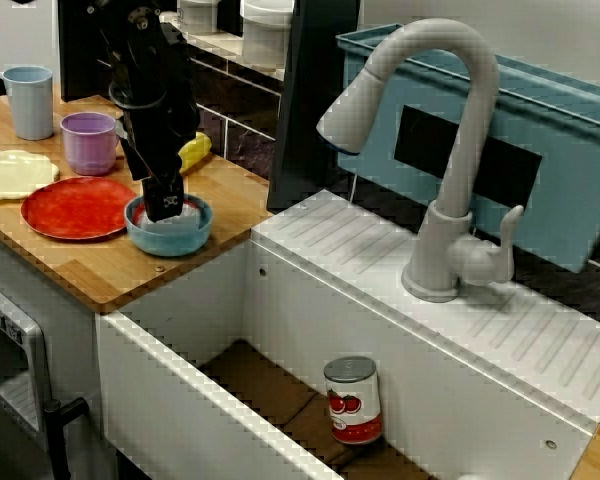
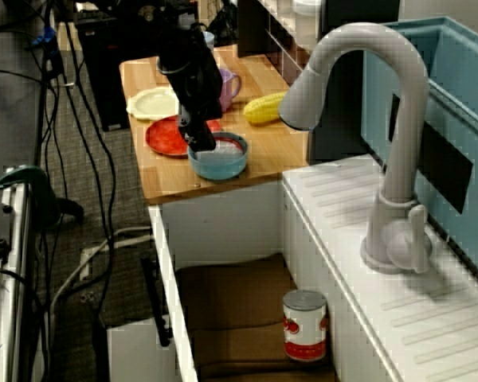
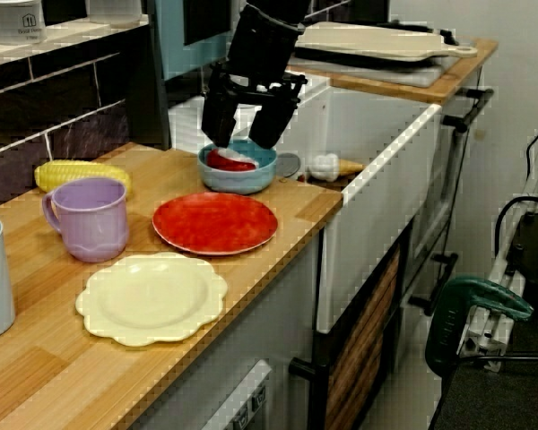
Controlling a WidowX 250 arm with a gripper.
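The bowl (image 3: 242, 183) stands on the counter (image 3: 63, 381) at the edge next to the sink (image 1: 180, 370). In it lies a red thing (image 3: 226, 160) with some white on it; what it is cannot be told. The gripper (image 3: 242, 141) hangs straight above the bowl, jaws spread wide and holding nothing. In the view from the counter's end, its fingers (image 3: 217, 121) come down to the bowl's far rim, one on each side, with the red thing below and between them. Whether a fingertip touches the rim or the red thing cannot be told.

The sink, just past the bowl, holds one can (image 1: 353, 400), upright on the bottom near the faucet (image 1: 450, 150) side.

On the counter there are one bowl, two plates, two cups and one corn cob.
- The red plate (image 3: 215, 222) lies just beside the bowl, away from the sink.
- The cream plate (image 3: 151, 297) lies beyond the red one, farther from the bowl.
- The mug (image 3: 91, 218) stands wallward of the plates; its inside is hidden.
- The cup (image 1: 30, 100) is farthest from the bowl.
- The corn (image 3: 72, 173) lies by the wall, near the bowl.
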